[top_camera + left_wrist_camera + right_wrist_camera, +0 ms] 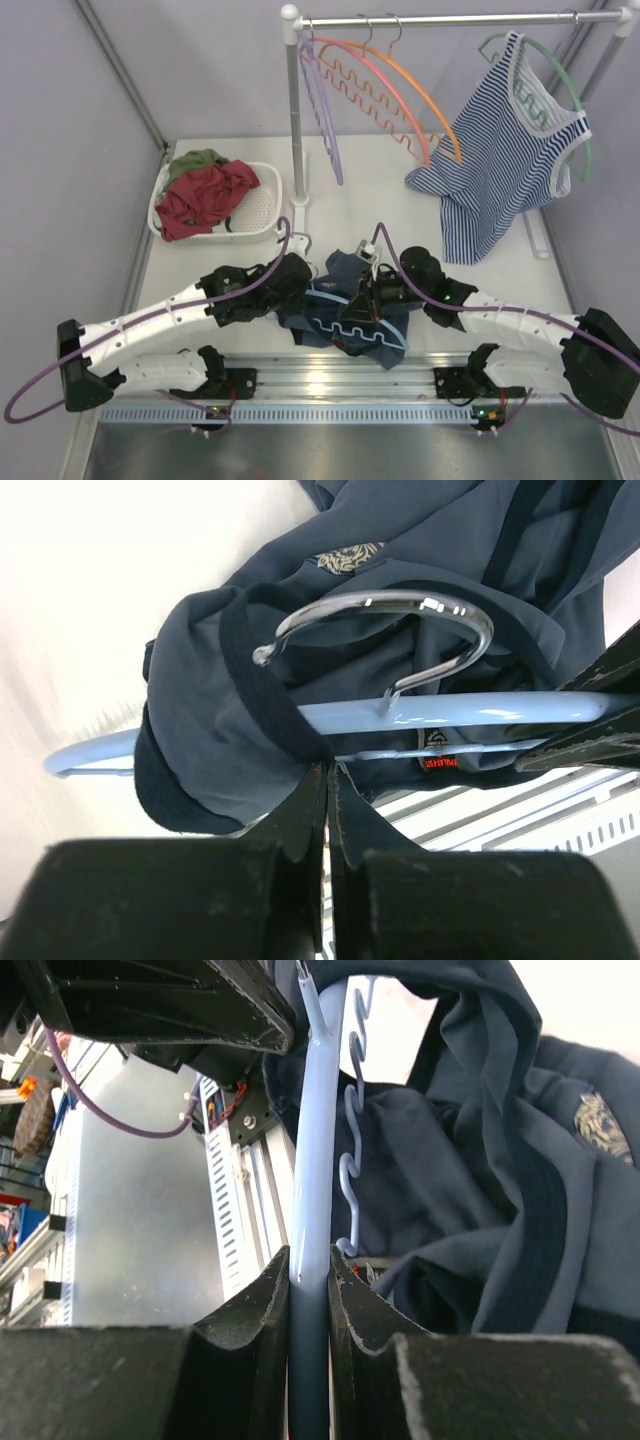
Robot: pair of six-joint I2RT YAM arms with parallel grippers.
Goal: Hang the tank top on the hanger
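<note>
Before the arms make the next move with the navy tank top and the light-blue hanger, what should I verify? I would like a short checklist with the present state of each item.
1. The right claw grips the hanger bar: ok, jaws closed on it.
2. The left claw holds the tank top: ok, closed on its dark hem.
3. The hook is uncovered: ok, it lies bare over the cloth.
4. Both hanger ends are inside the tank top: not ok, one end sticks out bare.
5. The hook passes through the neck opening: cannot tell, the fabric is bunched.
</note>
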